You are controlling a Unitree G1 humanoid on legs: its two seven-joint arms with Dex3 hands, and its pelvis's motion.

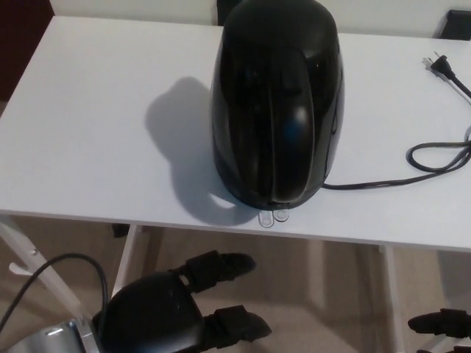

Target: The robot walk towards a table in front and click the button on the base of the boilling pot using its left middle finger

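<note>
A glossy black boiling pot (278, 103) stands on the white table (96, 132), its handle facing me. At the foot of its base a small clear button tab (272, 217) sticks out near the table's front edge. My left hand (180, 309) hangs below the table edge at the lower left, well short of the button, fingers (221, 266) spread apart and holding nothing. Only the dark tips of my right hand (440, 322) show at the lower right corner.
A black power cord (434, 158) runs from the pot's base to the right and loops, its plug (440, 66) lying at the far right. White table legs (129, 257) stand under the front edge. A black cable (44, 276) arcs over my left forearm.
</note>
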